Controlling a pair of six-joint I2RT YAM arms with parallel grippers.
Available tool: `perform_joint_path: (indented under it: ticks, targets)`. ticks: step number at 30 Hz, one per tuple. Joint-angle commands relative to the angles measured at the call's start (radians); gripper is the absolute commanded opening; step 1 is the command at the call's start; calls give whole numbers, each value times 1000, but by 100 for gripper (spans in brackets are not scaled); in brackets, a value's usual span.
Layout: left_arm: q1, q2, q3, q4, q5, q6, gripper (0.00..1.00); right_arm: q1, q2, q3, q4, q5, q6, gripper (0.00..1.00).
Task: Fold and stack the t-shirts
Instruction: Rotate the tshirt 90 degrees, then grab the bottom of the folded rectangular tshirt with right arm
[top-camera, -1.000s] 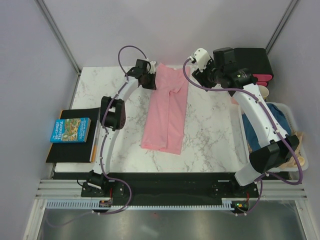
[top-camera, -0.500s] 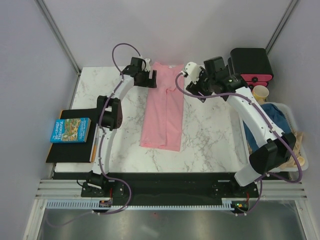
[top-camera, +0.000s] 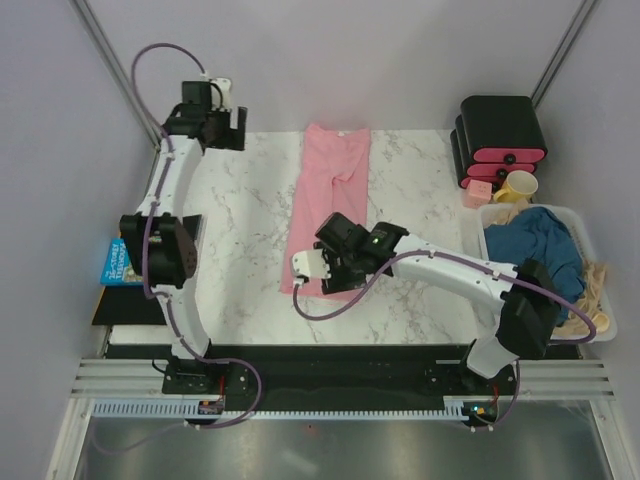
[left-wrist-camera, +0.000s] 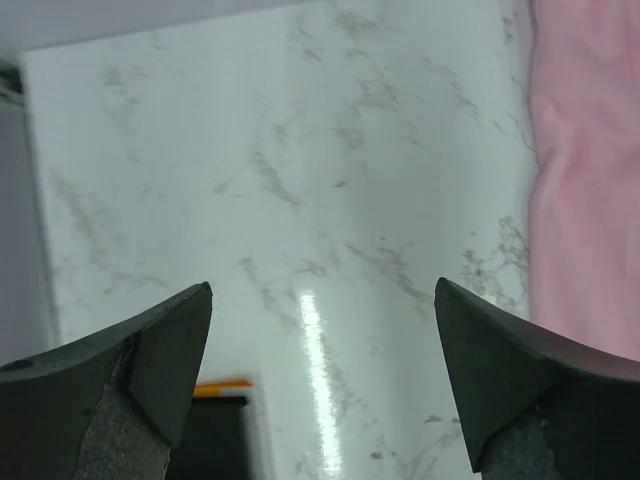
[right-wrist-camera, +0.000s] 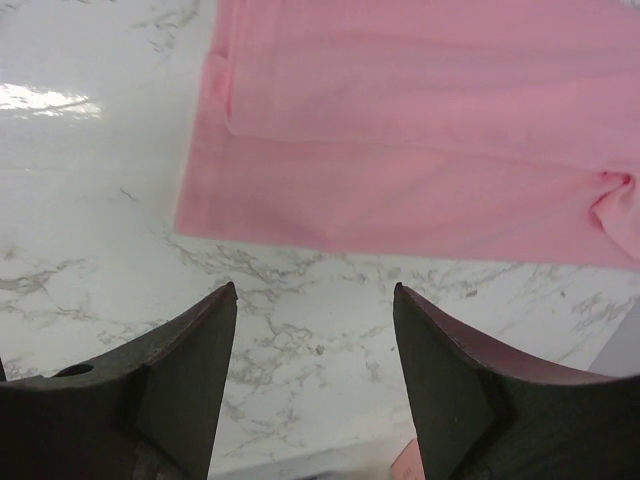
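The light pink t-shirt lies as a long narrow strip down the middle of the marble table, its collar at the far edge. My right gripper hovers open over the strip's near end. In the right wrist view the pink t-shirt lies flat ahead of my right gripper, with only bare marble between the fingers. My left gripper is open at the far left corner, apart from the cloth. The left wrist view shows my left gripper empty and the pink t-shirt at the right. The dark teal-blue t-shirt is bunched in a bin.
A white bin stands at the right edge. Behind it are black boxes with pink fronts and a yellow cup. A blue book lies on a black mat at the left, partly hidden by the left arm.
The left gripper opened, let go of the pink t-shirt's far end and pulled away to the far left corner. The right arm swung from the far end to the shirt's near end.
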Motion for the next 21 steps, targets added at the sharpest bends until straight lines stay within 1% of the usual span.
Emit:
perform_joint_path:
  ticks: [1, 2, 5, 9, 14, 21]
  targets:
    - [63, -175, -19, -86, -66, 120, 100, 96, 30, -47, 94, 48, -39, 72]
    - [75, -224, -40, -89, -66, 132, 100, 113, 50, -52, 116, 51, -36, 72]
    - [107, -302, -90, -95, -76, 152, 100, 156, 102, -55, 137, 49, -11, 71]
    - [121, -368, -137, -109, -85, 161, 100, 174, 160, -67, 193, 22, 13, 71]
    - [129, -402, -154, -132, -100, 171, 100, 177, 231, -69, 245, 6, 82, 71]
    - [132, -404, -121, -140, -112, 192, 100, 174, 257, -133, 366, 21, 142, 70]
